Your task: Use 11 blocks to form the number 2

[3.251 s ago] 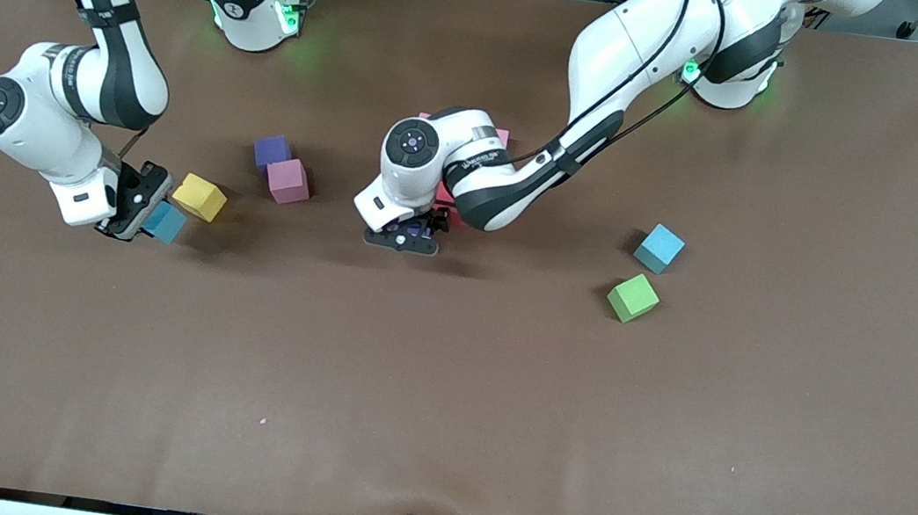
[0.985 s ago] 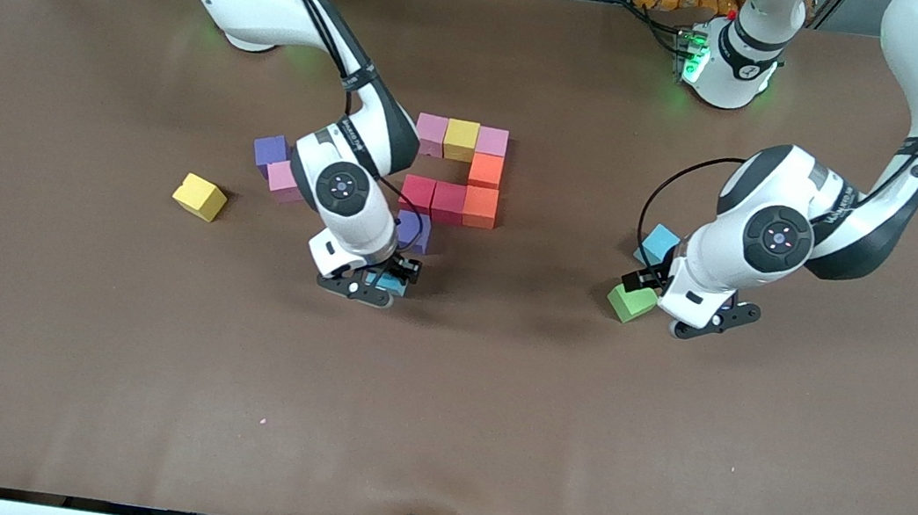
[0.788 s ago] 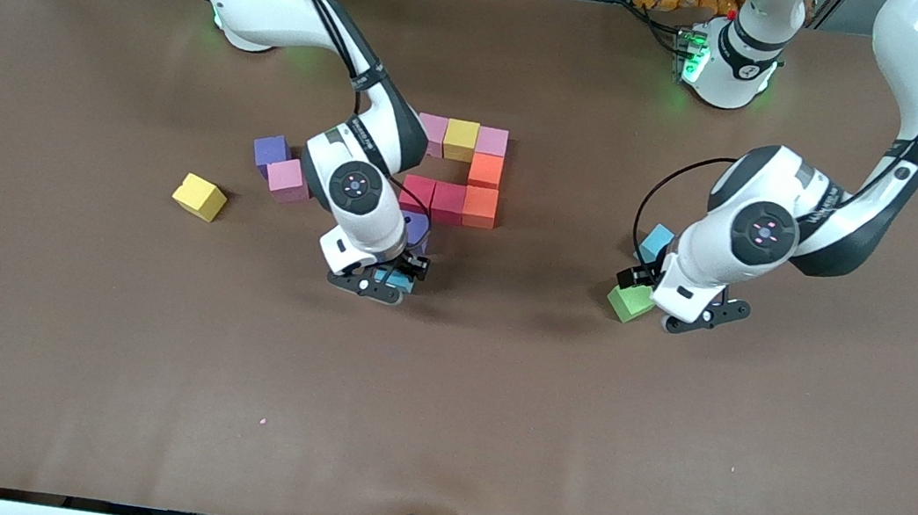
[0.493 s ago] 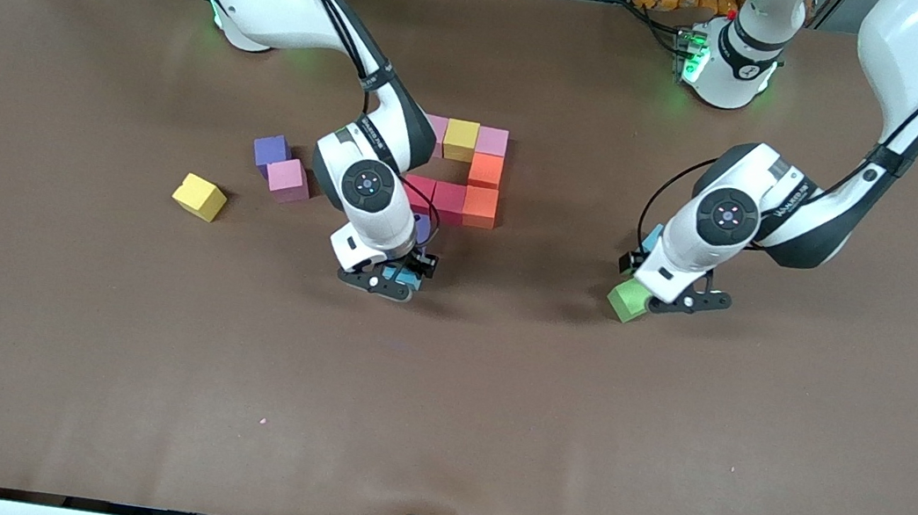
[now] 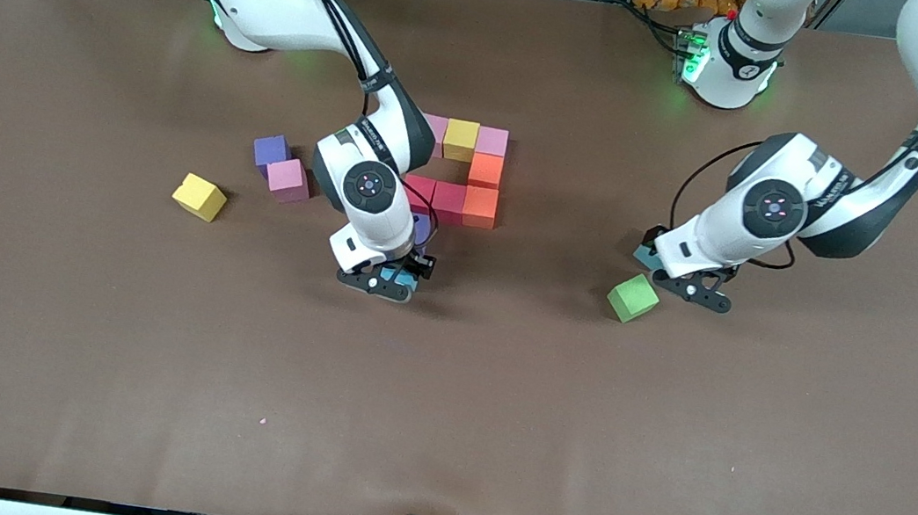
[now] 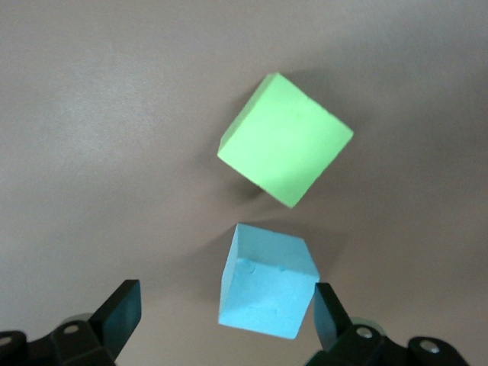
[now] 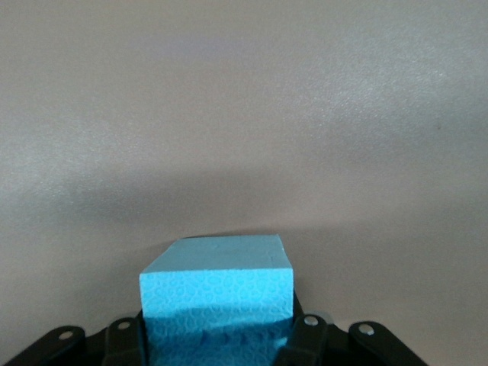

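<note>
- Matte foam cubes form my unfinished number 2 (image 5: 461,171): pink-yellow-pink bar, orange, red, purple.
- My right claw (image 7: 217,335) grips a light blue cube (image 7: 217,293).
- Loose cubes: yellow (image 5: 199,197), purple (image 5: 272,151), pink (image 5: 288,180), blue (image 6: 267,280), green.

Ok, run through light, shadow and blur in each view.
Front view: even overhead light, soft shadows beside the green cube and yellow cube, green glow at both arm bases. Left wrist view: green cube slightly soft, blue cube crisper, faint shadows under both. Right wrist view: held blue cube fills the foreground, broad dim band on the table.

From the front I see the right arm covering most of its light blue block (image 5: 401,276), the purple block (image 5: 422,228) and one pink block (image 5: 438,128); the left arm covers most of the other light blue block (image 5: 645,253).
</note>
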You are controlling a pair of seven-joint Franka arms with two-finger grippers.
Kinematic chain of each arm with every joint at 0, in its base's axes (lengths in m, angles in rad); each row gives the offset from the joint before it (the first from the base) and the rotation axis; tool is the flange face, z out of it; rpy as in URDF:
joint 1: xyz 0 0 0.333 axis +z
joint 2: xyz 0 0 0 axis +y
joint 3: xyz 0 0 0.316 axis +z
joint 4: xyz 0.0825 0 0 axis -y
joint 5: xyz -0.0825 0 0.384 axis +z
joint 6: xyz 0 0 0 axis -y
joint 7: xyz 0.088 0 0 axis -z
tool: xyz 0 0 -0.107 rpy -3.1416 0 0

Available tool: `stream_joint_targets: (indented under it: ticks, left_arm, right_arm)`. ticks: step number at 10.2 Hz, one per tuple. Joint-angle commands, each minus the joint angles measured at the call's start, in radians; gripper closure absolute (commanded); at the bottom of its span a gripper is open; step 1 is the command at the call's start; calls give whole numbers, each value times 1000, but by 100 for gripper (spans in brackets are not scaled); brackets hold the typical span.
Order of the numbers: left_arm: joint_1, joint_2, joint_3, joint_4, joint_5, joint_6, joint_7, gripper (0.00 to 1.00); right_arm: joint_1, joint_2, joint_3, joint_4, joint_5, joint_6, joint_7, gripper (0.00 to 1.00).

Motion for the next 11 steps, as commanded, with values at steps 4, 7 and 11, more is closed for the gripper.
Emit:
stream_joint_targets:
  ticks: [4, 7, 11]
  left_arm:
    - [23, -18, -40, -128, 18, 119, 36, 0]
    - [25, 14, -34, -135, 123, 126, 40, 0]
    - [22, 17, -26, -163, 154, 159, 34, 0]
  right_arm:
    - [28, 5, -13, -15, -25, -7, 4, 57]
    - [42, 5, -13, -17, -25, -19, 6, 57]
    - [40, 3, -13, -43, -25, -13, 6, 57]
